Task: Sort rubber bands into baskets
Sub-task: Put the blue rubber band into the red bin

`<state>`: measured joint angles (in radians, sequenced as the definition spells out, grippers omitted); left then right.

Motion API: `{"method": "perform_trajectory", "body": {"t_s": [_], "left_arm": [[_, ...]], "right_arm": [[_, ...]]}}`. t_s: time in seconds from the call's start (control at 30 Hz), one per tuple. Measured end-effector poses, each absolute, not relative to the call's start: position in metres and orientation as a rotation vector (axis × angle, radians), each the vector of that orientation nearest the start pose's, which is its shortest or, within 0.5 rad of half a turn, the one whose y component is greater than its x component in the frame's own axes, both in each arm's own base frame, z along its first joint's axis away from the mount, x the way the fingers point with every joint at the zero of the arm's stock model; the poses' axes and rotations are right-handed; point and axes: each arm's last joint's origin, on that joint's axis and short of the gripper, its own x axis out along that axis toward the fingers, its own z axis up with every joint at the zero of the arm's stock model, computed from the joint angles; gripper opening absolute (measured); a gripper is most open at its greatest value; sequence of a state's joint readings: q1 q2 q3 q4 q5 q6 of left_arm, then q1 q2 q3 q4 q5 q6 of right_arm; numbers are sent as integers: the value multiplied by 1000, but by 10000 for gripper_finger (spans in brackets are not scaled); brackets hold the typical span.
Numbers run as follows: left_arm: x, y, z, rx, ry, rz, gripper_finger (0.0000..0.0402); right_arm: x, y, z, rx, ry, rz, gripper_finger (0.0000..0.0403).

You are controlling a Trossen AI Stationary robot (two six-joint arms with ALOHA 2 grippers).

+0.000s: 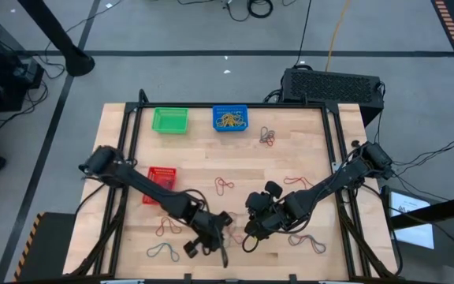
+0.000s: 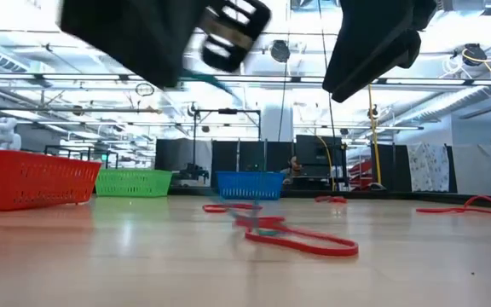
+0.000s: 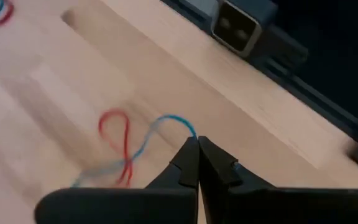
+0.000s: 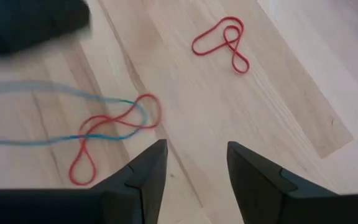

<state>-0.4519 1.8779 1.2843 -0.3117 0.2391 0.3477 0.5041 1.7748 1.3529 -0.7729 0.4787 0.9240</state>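
The left pincer (image 3: pixel 197 144) is closed on a blue rubber band (image 3: pixel 166 121) tangled with a red rubber band (image 3: pixel 118 134) on the table (image 1: pixel 306 150), near its front edge. The right pincer (image 4: pixel 194 155) hovers beside them, parted and empty. Judged step: pick-up; next, lift the blue band free and carry it to the blue basket (image 1: pixel 230 118).

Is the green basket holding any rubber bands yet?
No. In the high view the green basket shows only its bare mesh floor, while the blue basket beside it holds a pile of yellow-tan rubber bands.

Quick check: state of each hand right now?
Left hand: closed on a blue rubber band, lifting it.
Right hand: open, empty.
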Motion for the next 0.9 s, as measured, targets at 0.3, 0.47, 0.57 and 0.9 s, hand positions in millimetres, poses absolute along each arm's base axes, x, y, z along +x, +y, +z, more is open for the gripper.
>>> {"method": "perform_trajectory", "body": {"t_s": [0.3, 0.47, 0.57, 0.9], "left_arm": [[297, -149, 268, 447, 915, -562, 1], [263, -129, 303, 404, 940, -404, 1], [242, -114, 319, 369, 969, -288, 0], [182, -75, 344, 229, 1040, 186, 0]], "right_arm": [[318, 157, 230, 183, 906, -473, 160], [321, 153, 230, 146, 905, -475, 160], [322, 149, 231, 114, 892, -489, 160], [326, 141, 231, 43, 896, -491, 160]]}}
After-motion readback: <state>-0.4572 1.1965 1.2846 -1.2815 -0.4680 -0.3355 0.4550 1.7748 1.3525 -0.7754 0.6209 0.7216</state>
